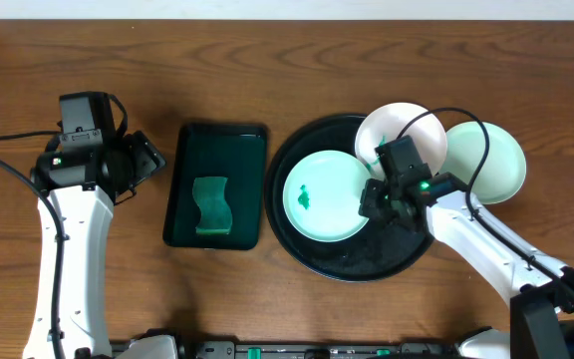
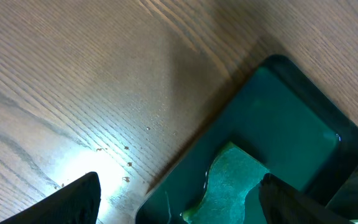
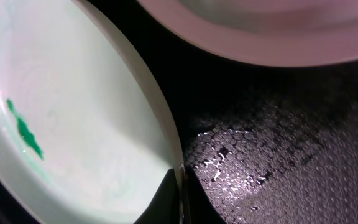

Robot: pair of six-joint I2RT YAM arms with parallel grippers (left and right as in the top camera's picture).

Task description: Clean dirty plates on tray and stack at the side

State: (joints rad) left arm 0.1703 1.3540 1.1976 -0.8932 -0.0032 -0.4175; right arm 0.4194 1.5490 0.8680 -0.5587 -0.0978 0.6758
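Mint-green plate (image 1: 325, 195) with a green smear sits on the black tray (image 1: 357, 261), right gripper (image 1: 373, 199) pinched tight on its rim. Left gripper (image 1: 150, 157) hangs spread wide over the wooden table (image 1: 267, 60), beside the sponge tray (image 1: 217, 150).

The mint plate (image 1: 322, 194), white plate (image 1: 382, 128) and right arm (image 1: 476, 231) crowd the tray (image 1: 347, 262).

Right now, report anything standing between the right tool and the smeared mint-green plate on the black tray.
Nothing visible does. The right tool, shut, sits at the rim of the pale mint-green round plate on the glossy black round tray; the white round plate lies aside.
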